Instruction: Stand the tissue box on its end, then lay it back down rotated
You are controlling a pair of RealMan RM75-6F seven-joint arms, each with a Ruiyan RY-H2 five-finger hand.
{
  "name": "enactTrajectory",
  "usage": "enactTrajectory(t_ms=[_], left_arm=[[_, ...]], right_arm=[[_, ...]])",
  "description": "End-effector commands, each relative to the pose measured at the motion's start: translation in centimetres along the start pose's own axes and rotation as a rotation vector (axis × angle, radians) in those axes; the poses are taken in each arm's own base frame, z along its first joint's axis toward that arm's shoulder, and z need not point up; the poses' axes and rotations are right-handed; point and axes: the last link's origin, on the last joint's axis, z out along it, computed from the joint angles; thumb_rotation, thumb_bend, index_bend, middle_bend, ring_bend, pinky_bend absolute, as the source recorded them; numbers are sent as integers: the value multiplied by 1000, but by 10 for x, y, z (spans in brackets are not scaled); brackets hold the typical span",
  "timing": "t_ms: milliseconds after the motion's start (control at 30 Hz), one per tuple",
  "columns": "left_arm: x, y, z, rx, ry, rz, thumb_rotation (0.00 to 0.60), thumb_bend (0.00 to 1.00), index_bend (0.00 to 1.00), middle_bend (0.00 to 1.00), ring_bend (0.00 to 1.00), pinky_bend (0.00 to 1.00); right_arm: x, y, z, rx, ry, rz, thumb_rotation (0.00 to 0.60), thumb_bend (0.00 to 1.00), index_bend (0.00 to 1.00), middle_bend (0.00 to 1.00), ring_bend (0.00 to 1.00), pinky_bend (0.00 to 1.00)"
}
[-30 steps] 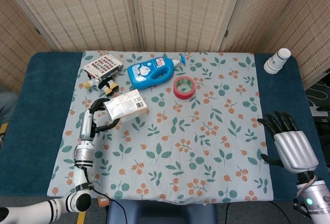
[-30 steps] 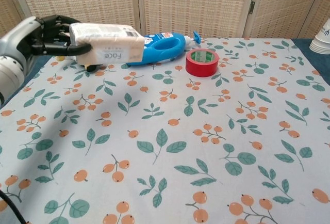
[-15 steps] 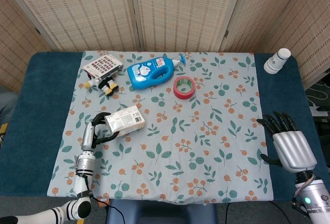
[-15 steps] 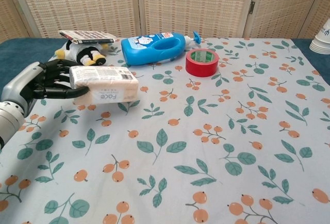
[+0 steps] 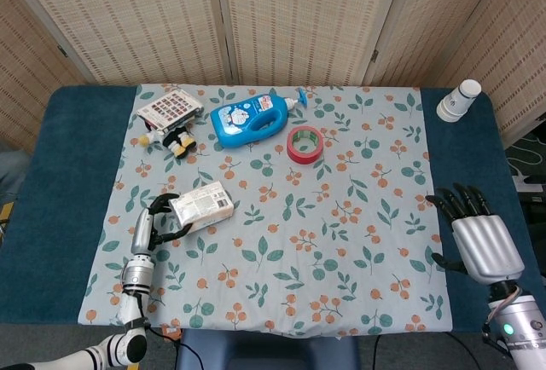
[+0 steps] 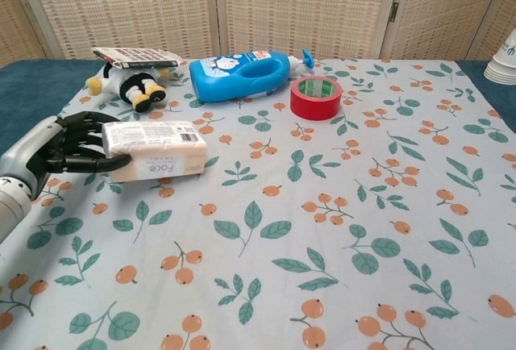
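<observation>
Left hand (image 6: 60,144) grips tissue box (image 6: 155,150) at its end, box held just above floral cloth (image 6: 322,229). Right hand (image 5: 479,232) rests w/ fingers spread, holding nothing.

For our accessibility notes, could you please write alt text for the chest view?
The robot's left hand grips one end of a tissue box held just above a leaf-patterned tablecloth. Behind lie a blue bottle, red tape roll and penguin toy.

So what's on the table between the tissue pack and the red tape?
Nothing but flowery cloth between the tissue pack and red tape, in the head view.
</observation>
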Motion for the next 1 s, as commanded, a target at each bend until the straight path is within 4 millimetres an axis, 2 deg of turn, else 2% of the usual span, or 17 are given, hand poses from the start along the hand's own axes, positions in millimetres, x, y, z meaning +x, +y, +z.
enactTrajectory(t_ms=[33, 133, 200, 267, 300, 333, 433, 633, 733, 833, 1000], left_arm=[[0, -2, 0, 4, 0, -2, 600, 179, 412, 518, 298, 307], [0, -2, 0, 2, -7, 2, 600, 173, 379, 483, 268, 302], [-1, -2, -1, 1, -23, 7, 600, 160, 291, 415, 217, 280], [-1, -3, -2, 5, -52, 13, 600, 139, 93, 289, 113, 219], [-1, -3, -2, 7, -64, 18, 600, 131, 38, 233, 68, 193], [-1, -4, -3, 10, -79, 23, 600, 122, 4, 163, 26, 164], [1, -6, -3, 19, -103, 22, 600, 116, 0, 18, 0, 108], [10, -5, -3, 20, -131, 24, 600, 92, 0, 0, 0, 68], [18, 4, -3, -7, -125, 23, 600, 89, 0, 0, 0, 68], [31, 21, -5, -63, -114, 21, 600, 85, 0, 0, 0, 66], [70, 64, -8, -165, -48, 68, 600, 100, 0, 0, 0, 75]], right_arm=[[0, 0, 0, 0, 0, 0, 600, 115, 169, 107, 0, 66], [0, 0, 0, 1, 1, 0, 600, 115, 169, 107, 0, 66], [0, 0, 0, 1, 2, 0, 600, 115, 169, 107, 0, 66], [0, -1, -1, 2, 1, 0, 600, 115, 169, 107, 0, 66], [0, -1, -1, 3, 1, 0, 600, 115, 169, 107, 0, 66], [0, -1, -1, 3, 1, -1, 600, 115, 169, 107, 0, 66], [0, -1, -1, 4, 1, -1, 600, 115, 169, 107, 0, 66], [1, -2, -1, 6, 4, 0, 600, 115, 169, 107, 0, 66], [1, -2, -2, 8, 7, 2, 600, 115, 169, 107, 0, 66], [3, -2, -2, 7, 15, 6, 600, 115, 169, 107, 0, 66], [5, -1, -2, 10, 25, 14, 600, 115, 170, 107, 0, 66]])
